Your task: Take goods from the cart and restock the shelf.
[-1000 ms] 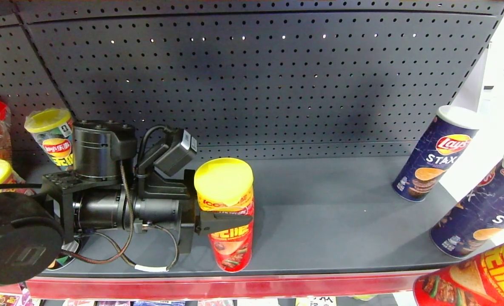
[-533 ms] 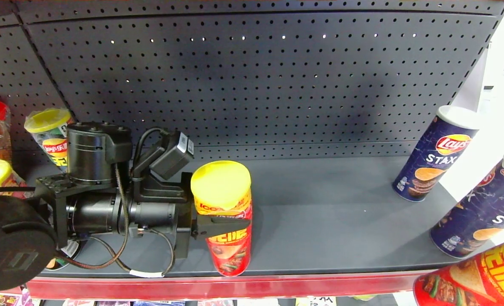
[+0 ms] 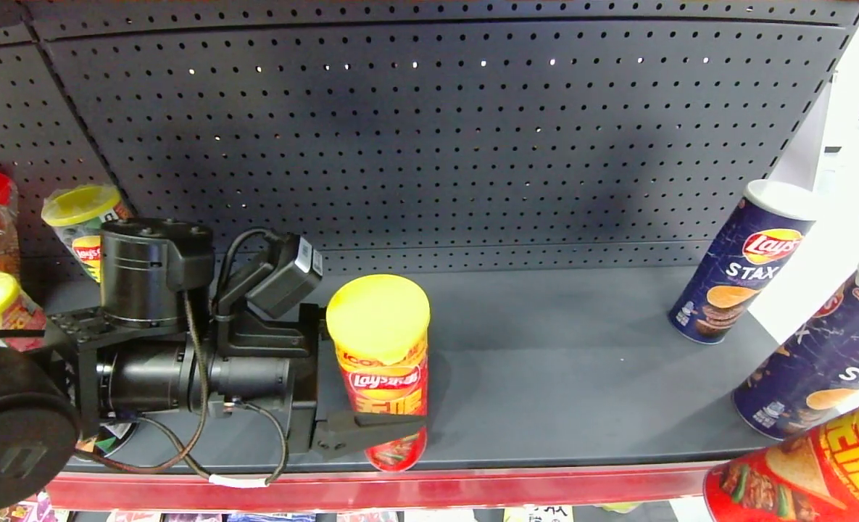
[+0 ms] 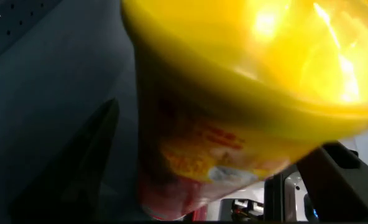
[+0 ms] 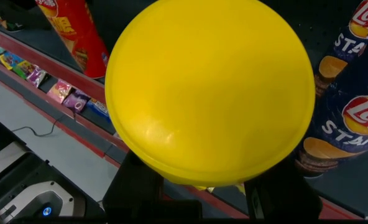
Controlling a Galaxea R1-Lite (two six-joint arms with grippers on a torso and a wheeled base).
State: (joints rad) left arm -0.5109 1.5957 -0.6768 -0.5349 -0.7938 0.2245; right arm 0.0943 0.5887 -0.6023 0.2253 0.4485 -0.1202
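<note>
- The left gripper (image 3: pixel 393 395) lies level along the shelf (image 3: pixel 559 377) with its jaws spread wide. The red can (image 3: pixel 382 370) stands upright between them, and the left wrist view shows a gap on either side, so they have hold of nothing.
- The can rests on its base near the shelf's front lip, yellow lid up. I judge this to be the release that ends one placement.
- The next move calls for drawing the gripper straight back along the line of its jaws. A sideways drift would let a finger clip the tall, narrow can and tip it.
- The right gripper (image 5: pixel 209 199) is closed on a second red can (image 3: pixel 813 464), its jaws flanking the body under the lid, off the shelf.
- Bare shelf lies beyond the open end of the left jaws, short of the blue cans (image 3: pixel 741 268), and is a likely spot for the second can.
</note>
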